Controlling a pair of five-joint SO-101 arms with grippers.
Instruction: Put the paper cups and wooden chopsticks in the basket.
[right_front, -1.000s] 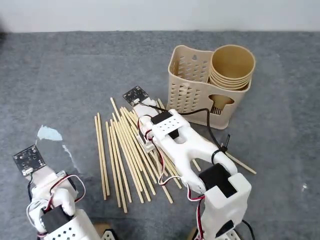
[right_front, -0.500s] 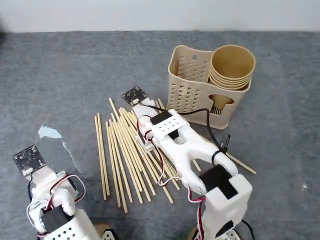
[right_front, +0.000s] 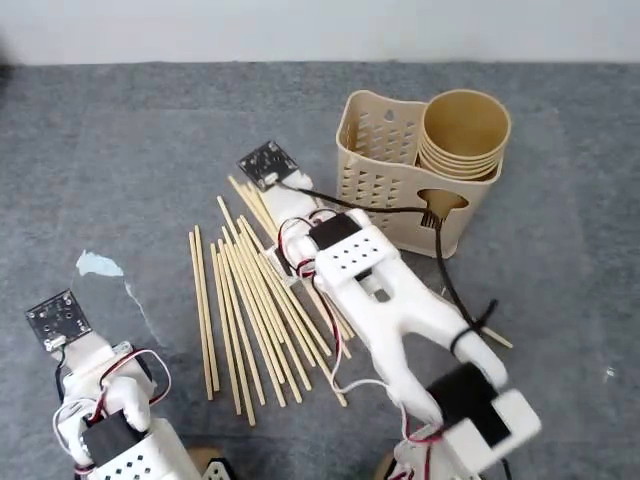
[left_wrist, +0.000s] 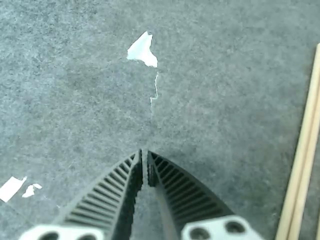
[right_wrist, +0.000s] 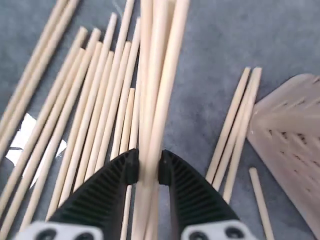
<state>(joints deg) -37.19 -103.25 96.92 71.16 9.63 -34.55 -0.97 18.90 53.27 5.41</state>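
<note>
The right arm has just stretched forward and its elbow has dropped toward the bench's near edge; half a second ago its wrist sat lower over the pile. Its end effector (right_wrist: 146, 167) is clamped narrowly on a small bundle of wooden chopsticks (right_wrist: 156, 85), three or four by my count. They stick out ahead of the jaws, above the rest. From the wrist view they look lifted clear of the sticks beneath, though I can't be sure their far tips are off the bench (right_front: 120, 150).

The loose chopsticks (right_front: 250, 310) still lie fanned on the grey surface, in front of and to one side of the basket (right_front: 385, 190). A few more lie close to the basket's wall. The paper cups (right_front: 465, 130) are already stacked in one compartment, so that half of the job looks done.

The left end effector (left_wrist: 144, 157) has not moved. It hangs with its jaws pressed together on nothing, over bare bench near a torn paper scrap (left_wrist: 142, 50).

I'd say the first bundle is now in hand, and carrying it over the compartment beside the cups comes next. Many sticks remain.
</note>
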